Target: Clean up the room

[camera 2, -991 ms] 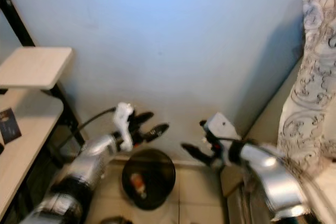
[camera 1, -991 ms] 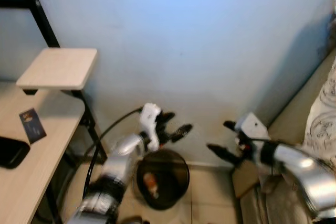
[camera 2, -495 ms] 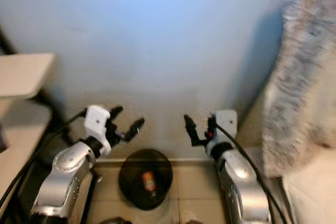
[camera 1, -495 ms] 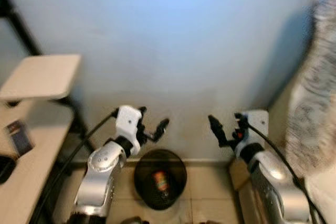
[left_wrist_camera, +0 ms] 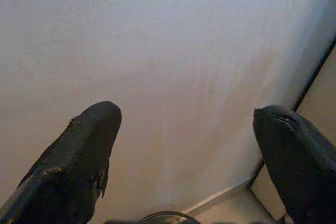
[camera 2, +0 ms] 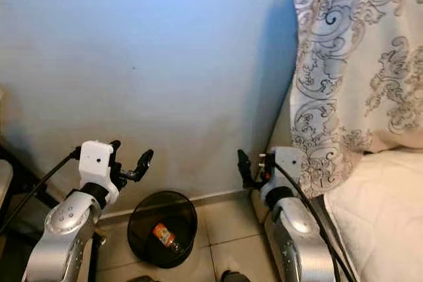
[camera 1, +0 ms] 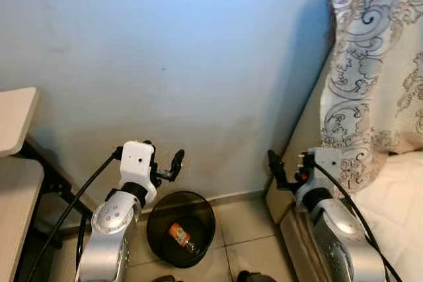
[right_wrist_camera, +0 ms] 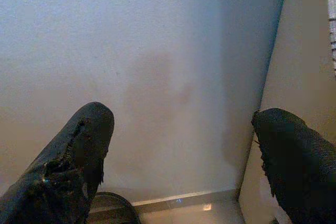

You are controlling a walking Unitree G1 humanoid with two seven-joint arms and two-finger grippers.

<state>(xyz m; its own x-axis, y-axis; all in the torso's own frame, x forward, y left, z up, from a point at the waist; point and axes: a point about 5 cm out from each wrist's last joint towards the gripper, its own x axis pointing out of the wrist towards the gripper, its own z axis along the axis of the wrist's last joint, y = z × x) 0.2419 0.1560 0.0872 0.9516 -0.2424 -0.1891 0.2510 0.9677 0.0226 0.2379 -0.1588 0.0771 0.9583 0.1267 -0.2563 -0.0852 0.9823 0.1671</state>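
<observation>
Both arms raised toward the pale blue wall [camera 1: 198, 44].

Left hand [camera 1: 162, 166] up, above the left rim of the bin, near the wall. The wrist view shows its two black fingers [left_wrist_camera: 79, 166] spread wide, nothing between them.

Right hand [camera 1: 287, 170] up at about the same height, well to the right of the bin, close beside the bed's side panel [camera 1: 301, 137]. Fingers [right_wrist_camera: 73, 156] also spread wide in the wrist view, holding nothing.

Black round waste bin [camera 1: 158, 222] on the tiled floor [camera 1: 251, 229], against the foot of the wall, between the two arms and nearer the left one. Inside it lies a small bottle with an orange label [camera 1: 178, 234], on its side.

Right of scene: bed with a white quilted cover [camera 1: 396, 189] and a patterned cream fabric [camera 1: 377, 64] hanging down above it.

Far left edge: light wood bench [camera 1: 13, 123] on a black frame, lower shelf beneath it.

A black cable [camera 1: 73, 196] runs along the left arm.
</observation>
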